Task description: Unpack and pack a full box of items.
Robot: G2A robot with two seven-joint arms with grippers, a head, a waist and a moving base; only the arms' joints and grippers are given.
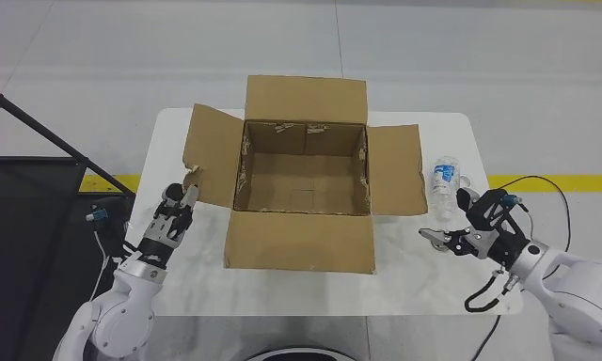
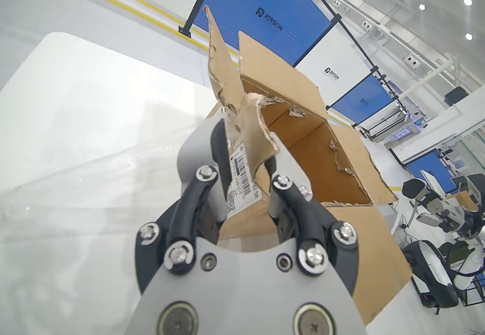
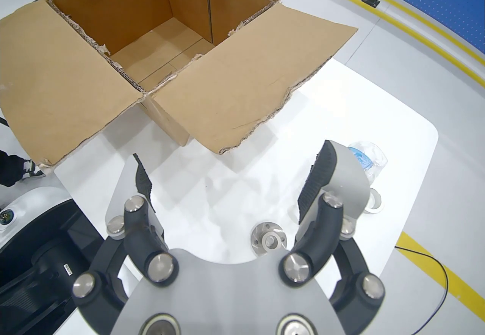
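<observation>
An open cardboard box (image 1: 301, 243) stands in the middle of the white table (image 1: 423, 126), all flaps folded outward, its inside bare. My left gripper (image 1: 181, 194) is at the torn outer corner of the left flap (image 1: 212, 154). In the left wrist view the gripper (image 2: 246, 158) is partly open around that labelled corner of the flap (image 2: 242, 124). My right gripper (image 1: 431, 237) hovers open over the table near the box's front right corner, and nothing lies between its fingers (image 3: 322, 177). A clear water bottle (image 1: 444, 180) lies beyond the right flap, partly hidden behind a finger in the right wrist view (image 3: 369, 158).
A small white ring (image 3: 375, 202) sits on the table beside the bottle. The table's right edge (image 3: 428, 162) runs close to both. A dark mat and a black pole (image 1: 38, 229) lie off the table's left side. Bare tabletop (image 1: 282, 295) shows in front of the box.
</observation>
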